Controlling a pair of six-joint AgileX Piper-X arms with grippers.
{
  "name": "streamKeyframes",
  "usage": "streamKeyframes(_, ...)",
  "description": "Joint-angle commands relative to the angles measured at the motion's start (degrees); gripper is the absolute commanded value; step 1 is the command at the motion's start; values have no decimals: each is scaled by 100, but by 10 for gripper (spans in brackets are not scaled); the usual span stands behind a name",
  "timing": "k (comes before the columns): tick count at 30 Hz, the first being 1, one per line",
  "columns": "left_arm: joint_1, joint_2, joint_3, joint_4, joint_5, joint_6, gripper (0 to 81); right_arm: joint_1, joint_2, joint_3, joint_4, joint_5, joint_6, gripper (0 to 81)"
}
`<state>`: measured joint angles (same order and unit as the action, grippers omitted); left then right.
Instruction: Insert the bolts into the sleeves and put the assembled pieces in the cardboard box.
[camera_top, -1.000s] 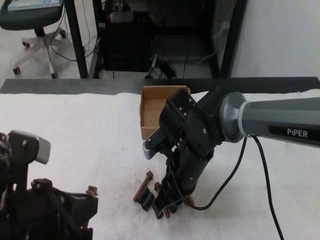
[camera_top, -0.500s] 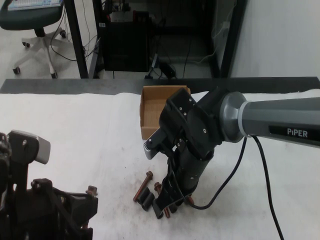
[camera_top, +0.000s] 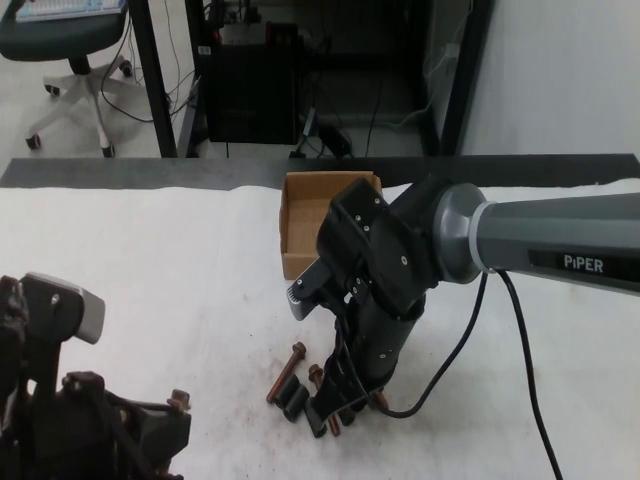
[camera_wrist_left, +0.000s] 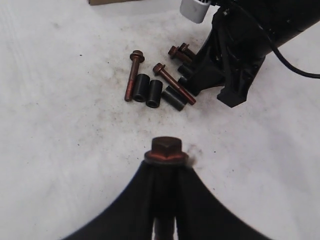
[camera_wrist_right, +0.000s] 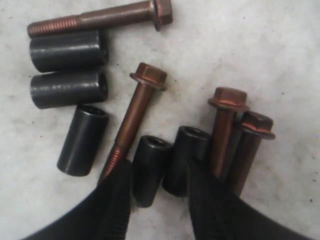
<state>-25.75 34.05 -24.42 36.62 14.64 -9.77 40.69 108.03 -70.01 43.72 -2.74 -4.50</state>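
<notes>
My left gripper (camera_wrist_left: 165, 169) is shut on a copper bolt (camera_wrist_left: 165, 149), its hex head poking out past the fingertips; in the high view this gripper (camera_top: 172, 412) sits at the bench's near left. The right gripper (camera_wrist_right: 160, 200) stands open, pointing down over a pile of parts, with two black sleeves (camera_wrist_right: 150, 167) (camera_wrist_right: 185, 160) lying between its fingers. Beside them lie three more sleeves (camera_wrist_right: 67, 50) and several loose bolts (camera_wrist_right: 137, 115). From above, the right gripper (camera_top: 335, 408) covers part of the pile (camera_top: 290, 390). The cardboard box (camera_top: 297, 215) stands behind it.
White cloth (camera_top: 150, 260) covers the bench, with open room left of the pile. The right arm's grey body (camera_top: 400, 260) and its black cable (camera_top: 450, 360) hang beside the box. Behind the bench's far edge are a desk frame and an office chair (camera_top: 70, 40).
The left arm has sunk slightly lower in the high view, still holding its bolt. The right arm has barely moved.
</notes>
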Motion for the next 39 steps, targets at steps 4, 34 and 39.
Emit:
streamKeyframes(4, 14, -54, -12, 1, -101, 80, 4, 9, 187, 19, 32, -57, -6, 347)
streamKeyframes(34, 14, -54, -12, 1, -260, 80, 4, 90, 201, 19, 169, -444, 280, 347)
streamKeyframes(39, 14, -54, -12, 1, -260, 80, 4, 90, 201, 19, 169, -335, 126, 347)
